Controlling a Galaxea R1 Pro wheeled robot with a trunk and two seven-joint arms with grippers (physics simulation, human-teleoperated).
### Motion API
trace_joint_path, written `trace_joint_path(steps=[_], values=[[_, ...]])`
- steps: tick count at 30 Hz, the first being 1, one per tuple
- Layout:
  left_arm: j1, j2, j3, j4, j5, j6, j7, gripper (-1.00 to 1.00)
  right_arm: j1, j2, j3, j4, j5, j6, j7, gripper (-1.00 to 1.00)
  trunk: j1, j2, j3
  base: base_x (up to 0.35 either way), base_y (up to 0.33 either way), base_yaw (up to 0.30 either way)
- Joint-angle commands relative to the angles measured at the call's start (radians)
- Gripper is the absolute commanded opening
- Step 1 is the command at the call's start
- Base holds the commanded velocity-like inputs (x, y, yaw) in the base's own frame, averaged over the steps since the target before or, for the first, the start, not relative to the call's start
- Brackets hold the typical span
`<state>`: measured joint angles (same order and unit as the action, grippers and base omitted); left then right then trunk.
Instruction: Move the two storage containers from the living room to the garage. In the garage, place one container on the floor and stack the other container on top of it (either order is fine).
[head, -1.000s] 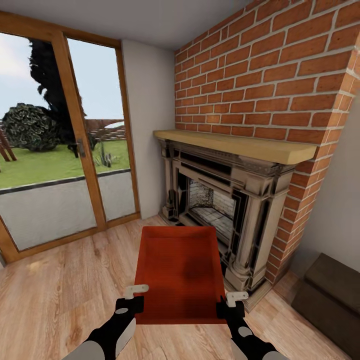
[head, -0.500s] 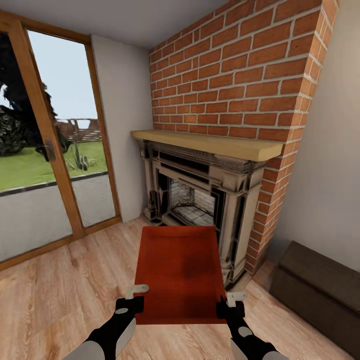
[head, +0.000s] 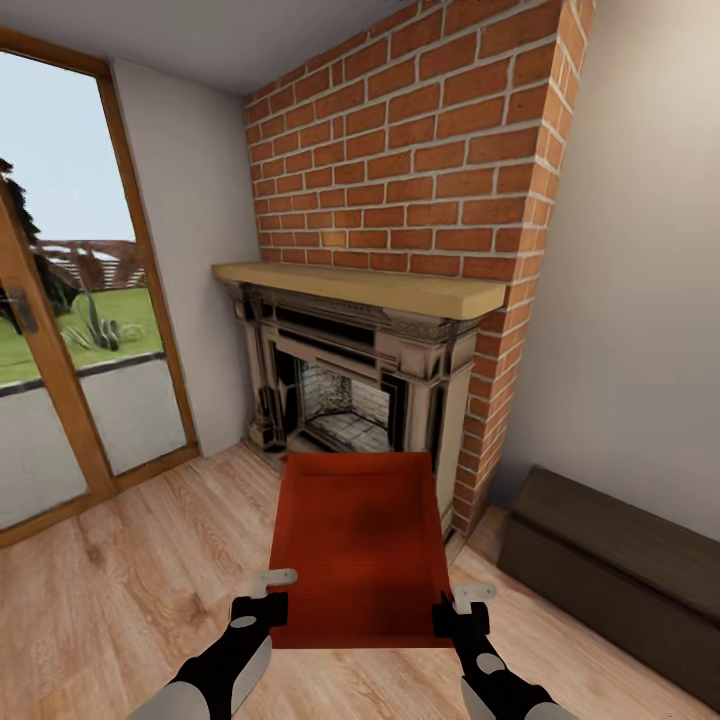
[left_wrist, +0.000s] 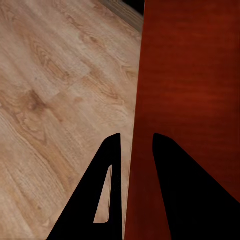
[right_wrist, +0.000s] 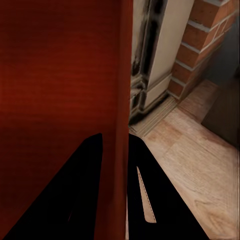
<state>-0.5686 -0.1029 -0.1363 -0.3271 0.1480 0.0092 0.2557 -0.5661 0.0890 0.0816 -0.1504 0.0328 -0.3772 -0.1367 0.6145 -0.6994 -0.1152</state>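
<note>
The left gripper (head: 262, 597) is clamped on the left wall of the red bin (head: 358, 545), one finger on each side of the wall, as the left wrist view confirms (left_wrist: 131, 165). The right gripper (head: 462, 610) grips the bin's right wall in the same way (right_wrist: 116, 170). The bin (left_wrist: 190, 75) is held level between both arms, above the wood floor (head: 120, 560).

Landmark: the fireplace (head: 350, 390). The bin hangs directly in front of it. The wooden mantel (head: 360, 287) tops the fireplace, with the brick chimney wall (head: 400, 170) above. A glass door (head: 60, 330) stands to the left of the fireplace. A dark bench (head: 610, 560) lies on the floor to its right.
</note>
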Motion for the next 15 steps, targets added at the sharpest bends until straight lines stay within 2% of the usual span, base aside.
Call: trace_joint_path(steps=[1,15], values=[[-0.001,0.005,0.007,0.0,0.009,0.002,0.013,-1.0,-0.001,-0.002,-0.023,-0.001,-0.003,-0.005,-0.014,-1.0,0.0,-0.001,-0.001,0.0,0.0,-0.283],[-0.001,0.005,0.007,0.0,0.009,0.002,0.013,-1.0,-0.001,-0.002,-0.023,-0.001,-0.004,-0.005,-0.014,-1.0,0.0,-0.001,0.008,0.0,0.0,-0.283]])
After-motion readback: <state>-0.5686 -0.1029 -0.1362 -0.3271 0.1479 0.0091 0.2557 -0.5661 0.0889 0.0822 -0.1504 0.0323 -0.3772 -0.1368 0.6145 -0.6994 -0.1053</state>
